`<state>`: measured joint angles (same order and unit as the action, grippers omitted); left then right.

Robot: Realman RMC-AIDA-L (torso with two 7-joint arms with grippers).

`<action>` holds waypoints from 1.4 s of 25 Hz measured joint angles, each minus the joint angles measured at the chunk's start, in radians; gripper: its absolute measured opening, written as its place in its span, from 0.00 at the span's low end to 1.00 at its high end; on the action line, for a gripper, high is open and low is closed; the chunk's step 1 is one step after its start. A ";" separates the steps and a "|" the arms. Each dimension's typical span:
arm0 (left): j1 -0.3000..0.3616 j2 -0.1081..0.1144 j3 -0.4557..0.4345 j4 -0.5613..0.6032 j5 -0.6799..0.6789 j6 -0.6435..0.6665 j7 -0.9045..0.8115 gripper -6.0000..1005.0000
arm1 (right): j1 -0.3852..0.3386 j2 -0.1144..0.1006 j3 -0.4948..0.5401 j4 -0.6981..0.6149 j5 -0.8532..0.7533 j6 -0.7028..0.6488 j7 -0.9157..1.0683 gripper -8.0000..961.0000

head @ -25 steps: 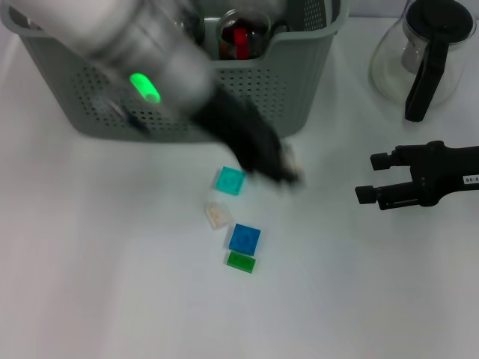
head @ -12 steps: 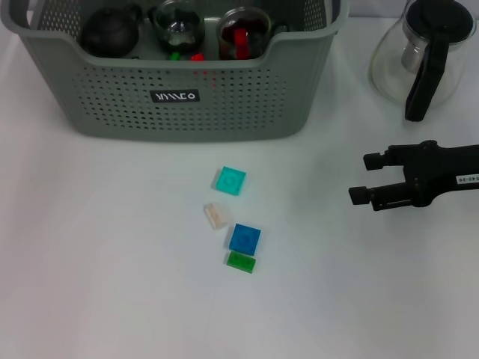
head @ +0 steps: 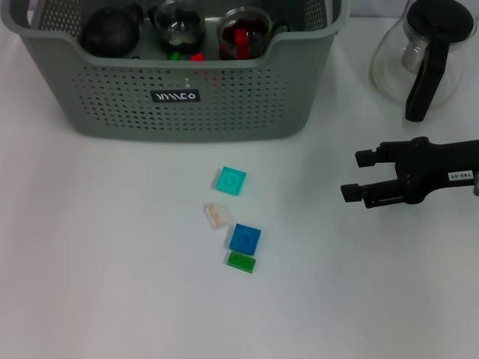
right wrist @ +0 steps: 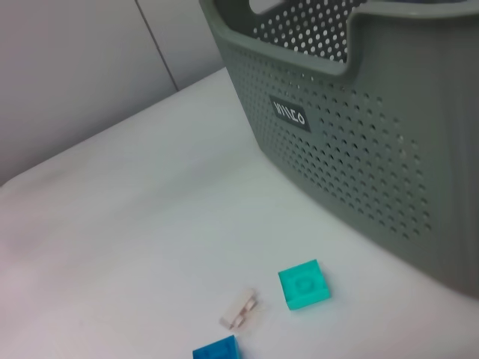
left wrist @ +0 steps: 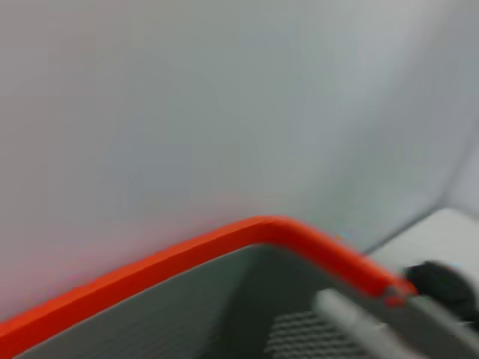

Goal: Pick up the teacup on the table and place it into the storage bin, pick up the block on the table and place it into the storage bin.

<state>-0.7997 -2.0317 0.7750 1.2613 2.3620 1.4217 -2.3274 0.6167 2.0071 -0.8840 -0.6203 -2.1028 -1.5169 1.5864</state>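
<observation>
the right gripper (head: 350,176), fingers spread and empty, hovers well to the right of the small turquoise square block (head: 230,180) in front of the grey-green perforated storage bin (head: 247,105).

The right gripper (head: 349,175), fingers spread, hovers over the table (head: 112,284). Well to its left lie four blocks (head: 230,180) in a loose row, nearest first. Farther left and behind stands the storage bin (head: 179,97), teacups (head: 241,31) inside. Just behind the gripper stands a carafe (head: 423,56).
</observation>
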 joint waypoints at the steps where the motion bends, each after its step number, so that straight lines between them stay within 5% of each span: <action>1: 0.011 -0.009 0.000 0.047 -0.028 0.042 0.003 0.58 | 0.000 0.000 0.001 0.000 0.001 -0.001 0.000 0.92; 3: 0.024 -0.019 0.002 0.086 -0.054 0.082 0.012 0.67 | 0.000 -0.001 0.003 0.000 0.003 0.000 0.000 0.92; 7: 0.093 -0.102 0.017 0.308 -0.176 0.303 0.098 0.81 | -0.001 0.000 0.005 0.001 0.006 0.009 0.001 0.92; 10: 0.146 -0.139 0.080 0.385 -0.207 0.390 0.154 0.91 | 0.001 0.003 0.014 0.001 0.007 0.016 0.008 0.92; 18: 0.303 -0.137 0.335 0.371 -0.223 0.380 0.321 0.96 | 0.003 0.009 0.053 0.002 0.008 0.022 0.010 0.92; 35: 0.303 -0.128 0.344 0.008 -0.063 0.274 0.494 0.95 | 0.041 0.027 0.052 0.007 0.007 -0.073 -0.041 0.92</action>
<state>-0.4972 -2.1600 1.1187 1.2690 2.2985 1.6959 -1.8330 0.6578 2.0341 -0.8319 -0.6131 -2.0962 -1.5898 1.5453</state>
